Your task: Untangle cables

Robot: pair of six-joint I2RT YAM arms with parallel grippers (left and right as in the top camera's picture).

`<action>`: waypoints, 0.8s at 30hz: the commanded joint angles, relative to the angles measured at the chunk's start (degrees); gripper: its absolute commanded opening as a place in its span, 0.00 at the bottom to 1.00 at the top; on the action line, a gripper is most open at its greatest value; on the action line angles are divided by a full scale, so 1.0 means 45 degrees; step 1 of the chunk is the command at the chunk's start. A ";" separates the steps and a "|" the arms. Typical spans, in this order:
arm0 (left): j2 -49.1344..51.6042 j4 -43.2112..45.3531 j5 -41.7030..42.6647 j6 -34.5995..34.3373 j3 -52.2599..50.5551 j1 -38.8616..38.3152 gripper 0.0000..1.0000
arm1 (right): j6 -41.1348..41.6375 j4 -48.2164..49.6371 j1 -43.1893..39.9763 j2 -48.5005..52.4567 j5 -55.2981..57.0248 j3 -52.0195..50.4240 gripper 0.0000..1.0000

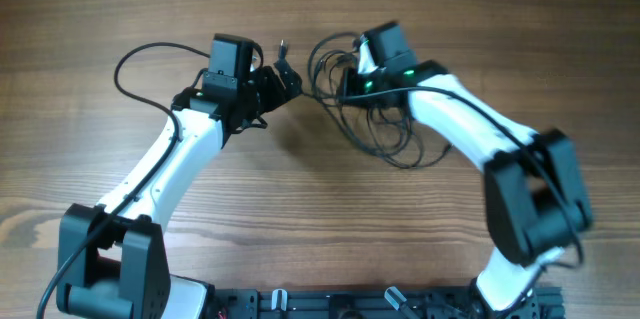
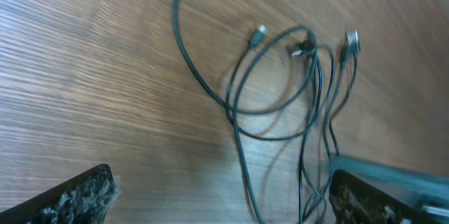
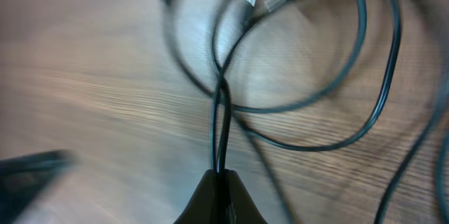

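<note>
Spreading under both my arms, the brown wood-grain worktop (image 1: 100, 19) carries the thin black flexible cables (image 3: 219, 122) near its middle, looped between my two wrists and trailing under my right arm. I judge them light, limp and rather slick. They should follow any pull but tighten where the strands cross, so the place to take hold is on a free run of cord close to a crossing, not on a plug. They look like several overlapping loose loops, with some strands running side by side. My right pincer (image 3: 221, 176) is pinched tight on two strands running up together from its tips. My left pincer (image 2: 224, 196) is spread wide and holds nothing, with the loops lying ahead of it. Small silver-tipped plug ends (image 2: 259, 33) poke out at the far side of the loops.
</note>
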 commanded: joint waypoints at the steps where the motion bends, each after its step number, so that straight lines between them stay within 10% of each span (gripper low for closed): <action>1: 0.0141 0.0005 0.0806 0.0253 0.0097 -0.0379 1.00 | -0.0272 -0.0044 -0.0121 -0.1112 -0.1370 0.0165 0.05; 16: 0.0306 0.0534 0.2856 -0.0432 0.0097 -0.0782 1.00 | -0.0272 0.0214 -0.0117 -0.1243 -0.3055 0.0165 0.05; 24: 0.0495 0.0855 0.2866 -0.0427 0.0097 -0.0782 1.00 | 0.0452 0.1812 -0.1180 -0.1243 -0.8111 0.0165 0.05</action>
